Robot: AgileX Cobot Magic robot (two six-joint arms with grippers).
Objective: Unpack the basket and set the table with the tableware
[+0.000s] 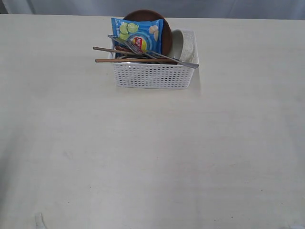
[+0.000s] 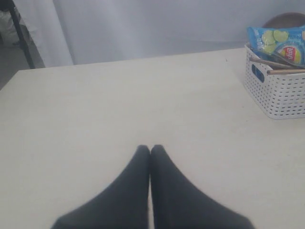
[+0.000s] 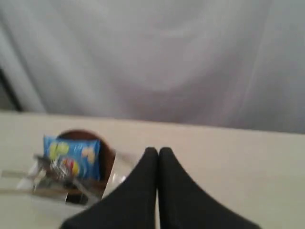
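Note:
The white lattice basket (image 1: 153, 75) stands at the back middle of the cream table (image 1: 152, 157). In it stand a brown plate (image 1: 166, 39), an off-white bowl (image 1: 187, 45) and a blue snack bag (image 1: 138, 33). A steel knife (image 1: 177, 60) and fork (image 1: 125, 42) lie across the top, with brown chopsticks (image 1: 104, 49) and a wooden handle (image 1: 107, 60) poking out leftward. No steel cup shows. My left gripper (image 2: 150, 149) is shut and empty, over bare table well left of the basket (image 2: 279, 90). My right gripper (image 3: 157, 151) is shut and empty, high above the table and well short of the basket (image 3: 66, 191).
A pale curtain (image 3: 157, 57) hangs behind the table's far edge. A dark stand leg (image 2: 21, 33) is off the table's far left corner in the left wrist view. Neither arm shows in the exterior view.

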